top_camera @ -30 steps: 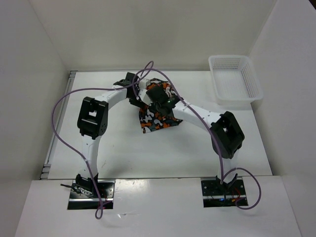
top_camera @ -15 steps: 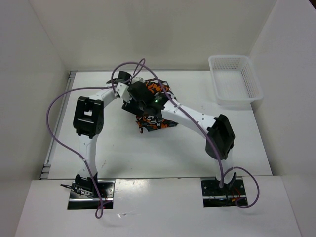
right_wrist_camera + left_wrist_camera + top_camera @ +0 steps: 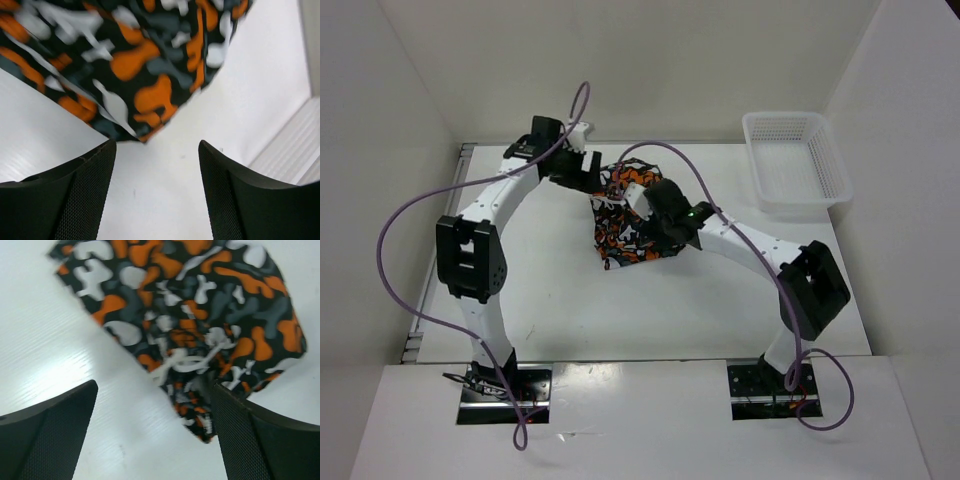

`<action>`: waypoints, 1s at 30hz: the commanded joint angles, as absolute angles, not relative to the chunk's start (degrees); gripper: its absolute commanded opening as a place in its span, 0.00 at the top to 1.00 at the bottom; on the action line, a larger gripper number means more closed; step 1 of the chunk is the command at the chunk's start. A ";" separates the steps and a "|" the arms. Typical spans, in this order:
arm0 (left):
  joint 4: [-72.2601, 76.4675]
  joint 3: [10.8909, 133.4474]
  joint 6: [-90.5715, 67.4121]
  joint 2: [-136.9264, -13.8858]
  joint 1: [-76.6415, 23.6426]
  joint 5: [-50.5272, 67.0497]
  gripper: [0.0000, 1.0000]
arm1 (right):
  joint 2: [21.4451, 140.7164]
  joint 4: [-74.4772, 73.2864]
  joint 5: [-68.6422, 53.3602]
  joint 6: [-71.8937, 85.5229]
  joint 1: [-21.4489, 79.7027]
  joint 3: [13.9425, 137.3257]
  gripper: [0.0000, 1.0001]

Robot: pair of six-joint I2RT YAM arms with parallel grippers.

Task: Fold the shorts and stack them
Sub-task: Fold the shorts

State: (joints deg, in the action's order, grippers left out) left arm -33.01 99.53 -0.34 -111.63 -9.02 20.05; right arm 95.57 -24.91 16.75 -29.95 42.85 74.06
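I had moved both arms back off the camouflage shorts (image 3: 625,228), left gripper (image 3: 155,440) jaws apart, right gripper (image 3: 157,195) jaws apart, both hanging over it

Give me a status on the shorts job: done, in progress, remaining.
Done: the shorts lie on the table as a compact, folded-looking bundle, with the drawstring showing. In hand: nothing. The left gripper and the right gripper are both open at the cloth's edges, gripping nothing. Left: probably a tidying fold, since the edges look uneven, then stacking. No stack is visible.
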 commanded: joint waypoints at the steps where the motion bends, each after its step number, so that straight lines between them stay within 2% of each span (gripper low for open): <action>1: -34.72 99.32 0.00 -112.40 -14.83 21.83 0.00 | 92.64 -21.97 13.47 -31.20 37.81 71.11 0.28; 7: -29.80 98.70 0.00 -120.40 -18.37 13.72 0.00 | 92.64 -18.99 8.70 -28.13 34.28 66.90 0.22; 11: -29.79 100.11 0.00 -122.69 -19.42 15.38 0.02 | 92.11 -17.75 5.11 -27.60 33.75 63.90 0.21; 13: -29.79 99.59 0.00 -123.39 -19.42 13.98 0.09 | 92.11 -17.23 4.23 -26.54 33.75 62.93 0.21; 14: -30.40 99.58 0.00 -124.18 -19.42 13.37 0.16 | 92.81 -16.10 4.22 -25.76 33.75 61.54 0.21; 15: -30.41 99.58 0.00 -124.19 -19.42 12.66 0.35 | 92.81 -14.17 4.22 -25.23 33.75 61.00 0.21; 17: -31.64 100.54 0.00 -124.98 -19.42 12.13 0.47 | 94.74 -12.05 6.58 -24.70 33.75 59.77 0.21; 19: -32.34 101.34 0.00 -124.98 -19.42 11.51 0.52 | 96.58 -9.51 7.20 -23.99 33.75 59.77 0.21; 21: -32.34 101.95 0.00 -123.49 -19.42 11.51 0.52 | 97.73 -8.27 7.21 -23.47 33.13 60.37 0.21; 25: -32.34 103.09 0.00 -119.98 -19.42 15.28 0.65 | 101.07 -4.85 8.26 -22.41 33.13 60.91 0.30; 26: -32.87 103.10 0.00 -119.45 -19.42 15.99 0.72 | 102.38 -4.83 8.78 -22.41 32.61 61.52 0.33; 28: -32.87 103.89 0.00 -118.13 -19.42 17.31 0.75 | 103.88 -4.31 8.79 -22.41 31.91 61.52 0.33; 30: -32.87 105.46 0.00 -117.60 -18.90 18.11 0.75 | 105.55 -3.78 9.40 -23.20 31.38 61.52 0.41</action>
State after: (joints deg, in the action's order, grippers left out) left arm -33.34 101.45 -0.19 -122.72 -19.40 14.85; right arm 103.66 -8.32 7.73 -23.68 32.73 60.20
